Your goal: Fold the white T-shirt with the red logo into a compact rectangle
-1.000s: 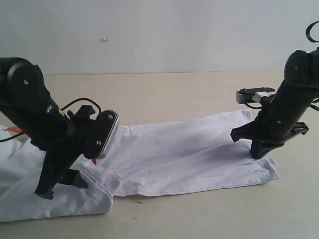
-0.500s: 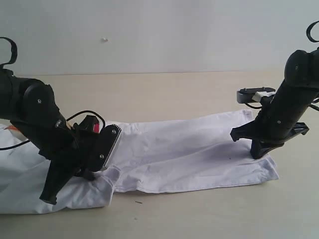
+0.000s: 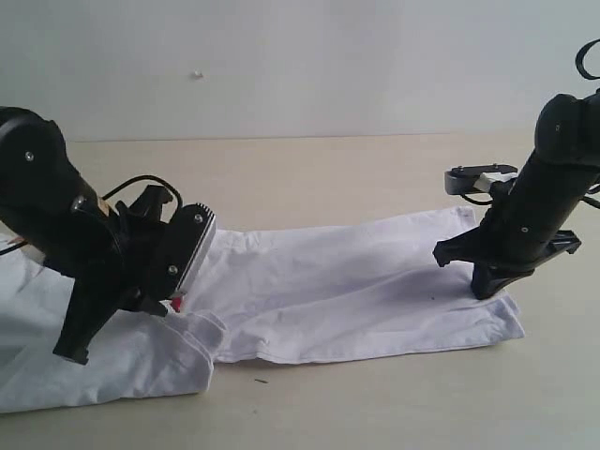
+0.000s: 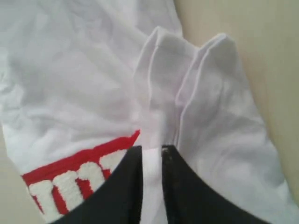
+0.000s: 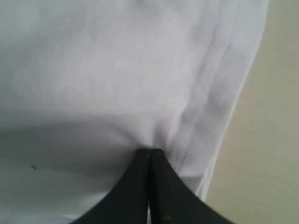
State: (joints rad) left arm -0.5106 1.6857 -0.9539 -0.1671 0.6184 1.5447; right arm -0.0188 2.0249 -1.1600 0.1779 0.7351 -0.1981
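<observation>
- Folding lengthwise looks done: the white T-shirt [image 3: 356, 291] is laid as a long band on the table [image 3: 328, 169].
- A sleeve fold beside the red logo [image 4: 79, 172] is pinched by the left gripper [image 4: 152, 151].
- The end far from the logo is pinched by the right gripper [image 5: 148, 154].
- Next, one end probably needs to be carried over the other.

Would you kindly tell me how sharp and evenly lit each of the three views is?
Exterior view: soft, even light, slightly hazy; the white T-shirt is nearly washed out. Left wrist view: fairly sharp on the red logo. Right wrist view: blurred throughout, cloth shaded toward the jaws.
</observation>
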